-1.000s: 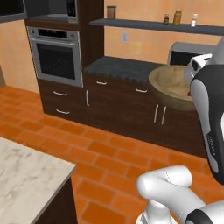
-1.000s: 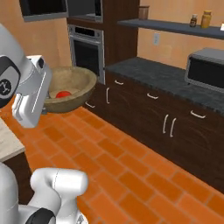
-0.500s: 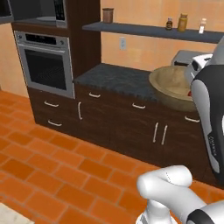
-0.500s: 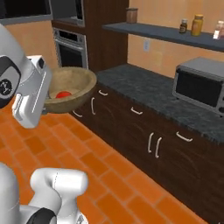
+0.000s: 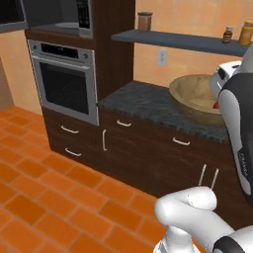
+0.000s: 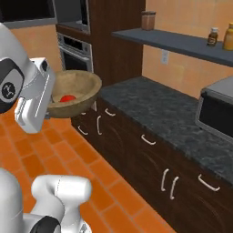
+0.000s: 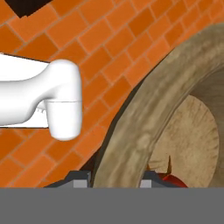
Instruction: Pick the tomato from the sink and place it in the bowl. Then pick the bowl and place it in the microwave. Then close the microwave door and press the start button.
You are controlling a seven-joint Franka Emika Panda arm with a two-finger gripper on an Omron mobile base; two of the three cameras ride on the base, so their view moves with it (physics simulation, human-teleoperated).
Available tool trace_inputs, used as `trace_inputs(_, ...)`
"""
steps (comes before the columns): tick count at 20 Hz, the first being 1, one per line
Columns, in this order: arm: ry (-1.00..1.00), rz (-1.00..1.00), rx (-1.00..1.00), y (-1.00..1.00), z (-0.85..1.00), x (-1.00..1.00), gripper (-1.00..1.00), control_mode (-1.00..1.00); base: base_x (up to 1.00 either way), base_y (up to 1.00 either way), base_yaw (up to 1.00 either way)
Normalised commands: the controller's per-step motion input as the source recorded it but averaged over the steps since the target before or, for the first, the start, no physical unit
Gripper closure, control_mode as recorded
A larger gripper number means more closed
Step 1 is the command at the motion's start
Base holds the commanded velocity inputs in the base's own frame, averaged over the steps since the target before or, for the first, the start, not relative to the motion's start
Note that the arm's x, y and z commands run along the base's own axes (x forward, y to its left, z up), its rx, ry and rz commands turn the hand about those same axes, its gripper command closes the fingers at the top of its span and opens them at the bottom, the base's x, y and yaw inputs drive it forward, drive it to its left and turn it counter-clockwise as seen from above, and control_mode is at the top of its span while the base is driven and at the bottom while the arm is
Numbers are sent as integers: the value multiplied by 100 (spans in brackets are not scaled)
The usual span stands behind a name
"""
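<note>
Item, as I see it from left to right: steel oven set in dark cabinetry; bowl held aloft, clear of the tabletop, my fingers clamped on its rim; tomato lying inside the bowl; toaster oven on the tabletop, far right.

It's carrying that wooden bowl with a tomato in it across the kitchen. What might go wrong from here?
The gripper pinches the bowl by one edge of its rim, so the bowl hangs out to one side and might tilt or slip from the fingers.

The tomato lies loose inside, so a jolt or a tilt may roll it out onto the brick floor.

The bowl rides at about counter height, so a turn close to the cabinets could knock it.
</note>
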Motion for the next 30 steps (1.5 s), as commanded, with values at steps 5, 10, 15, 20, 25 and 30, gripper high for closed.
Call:
trace_inputs(5,0,0,0,0,0,0,100,100,98,100,0)
trace_inputs(10,0,0,0,0,0,0,100,100,85,100,0)
trace_inputs(15,0,0,0,0,0,0,100,100,98,86,0)
trace_inputs(20,0,0,0,0,0,0,100,100,86,62,-5)
trace_inputs(25,0,0,0,0,0,0,100,100,91,0,-4)
trace_inputs(30,0,0,0,0,0,0,100,100,93,17,0)
